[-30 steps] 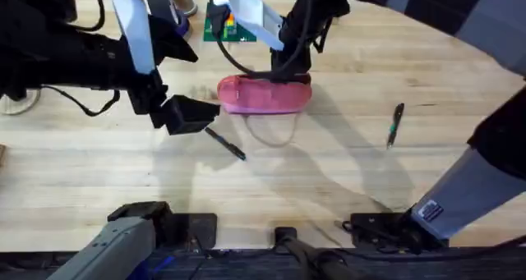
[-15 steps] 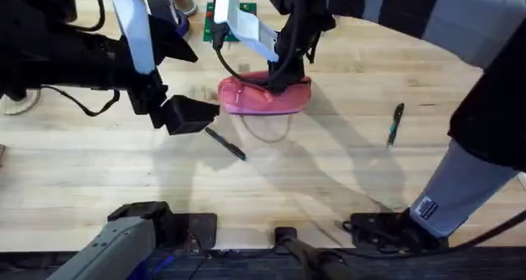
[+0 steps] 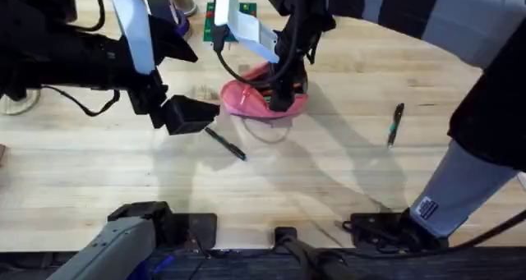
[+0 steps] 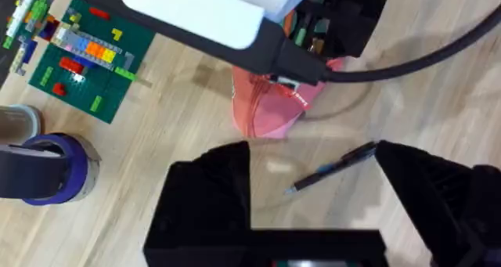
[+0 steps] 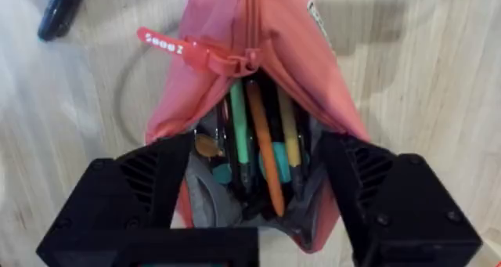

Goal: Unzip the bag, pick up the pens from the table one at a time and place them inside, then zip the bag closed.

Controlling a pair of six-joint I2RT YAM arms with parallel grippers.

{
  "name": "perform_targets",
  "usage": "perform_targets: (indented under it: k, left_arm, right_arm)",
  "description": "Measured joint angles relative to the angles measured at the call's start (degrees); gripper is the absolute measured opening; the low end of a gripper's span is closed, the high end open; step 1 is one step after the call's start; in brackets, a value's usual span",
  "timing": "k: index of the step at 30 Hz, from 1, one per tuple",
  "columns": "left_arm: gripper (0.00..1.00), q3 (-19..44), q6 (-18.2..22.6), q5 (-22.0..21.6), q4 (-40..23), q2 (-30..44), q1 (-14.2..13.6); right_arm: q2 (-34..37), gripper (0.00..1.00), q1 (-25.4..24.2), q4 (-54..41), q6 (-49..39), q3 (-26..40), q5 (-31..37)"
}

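The pink bag [image 3: 251, 99] lies on the table [image 3: 329, 181] at the far middle. Its zipper is partly open, and the bag [image 5: 266, 32] shows several coloured pens inside, with a red pull tag [image 5: 184, 48] at the zipper. My right gripper [image 3: 283, 89] is open, its fingers [image 5: 145, 193] straddling the bag's open end. One dark pen [image 3: 226, 144] lies just in front of the bag, another pen [image 3: 395, 124] far to the right. My left gripper [image 3: 191, 114] hangs open left of the bag, above the near pen [image 4: 333, 167].
A green brick plate [image 3: 220, 25] with coloured bricks and a blue tape roll [image 4: 47, 165] stand at the back left. A cable loop [image 3: 16, 103] lies at the left edge. Bare wood stretches across the front of the table.
My right gripper has come down over the bag's right end, and that end has bunched up and gaped open. The left arm and both loose pens have stayed put.
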Motion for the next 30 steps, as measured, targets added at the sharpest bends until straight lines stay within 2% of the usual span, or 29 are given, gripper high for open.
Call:
perform_targets:
  k: [18,22,30]
  left_arm:
    - [0.993,0.0,0.0,0.0,0.0,0.0,0.0]
    - [0.993,0.0,0.0,0.0,0.0,0.0,0.0]
    - [0.993,0.0,0.0,0.0,0.0,0.0,0.0]
  right_arm:
    - [-0.9,0.996,-0.1,-1.5,0.3,-0.1,0.0]
    - [-4.8,0.996,-1.1,-2.5,1.7,-0.4,-0.1]
    - [-14.1,0.996,-6.6,-2.8,5.2,-0.4,0.0]
